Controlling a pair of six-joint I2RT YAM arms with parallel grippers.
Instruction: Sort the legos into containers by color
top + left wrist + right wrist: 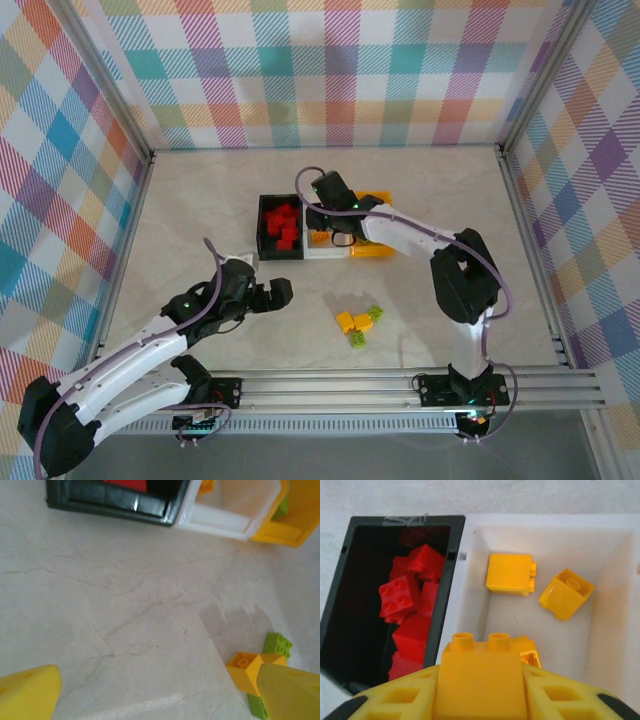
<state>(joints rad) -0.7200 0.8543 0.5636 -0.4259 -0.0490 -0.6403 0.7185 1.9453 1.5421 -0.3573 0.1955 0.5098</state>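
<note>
Brick (480, 675), yellow, clenched in right pincer (480, 697) above white bin (545, 521), left pincer (157, 692) splayed wide

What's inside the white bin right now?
Two yellow bricks lie loose in the white bin; a third brick peeks out beneath the held brick in the right gripper. That brick and the jaws cover the bin's near end.

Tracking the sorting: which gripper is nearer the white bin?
Right. The right gripper hangs over the white bin, gripping a yellow brick; the open left gripper sits short of it.
</note>
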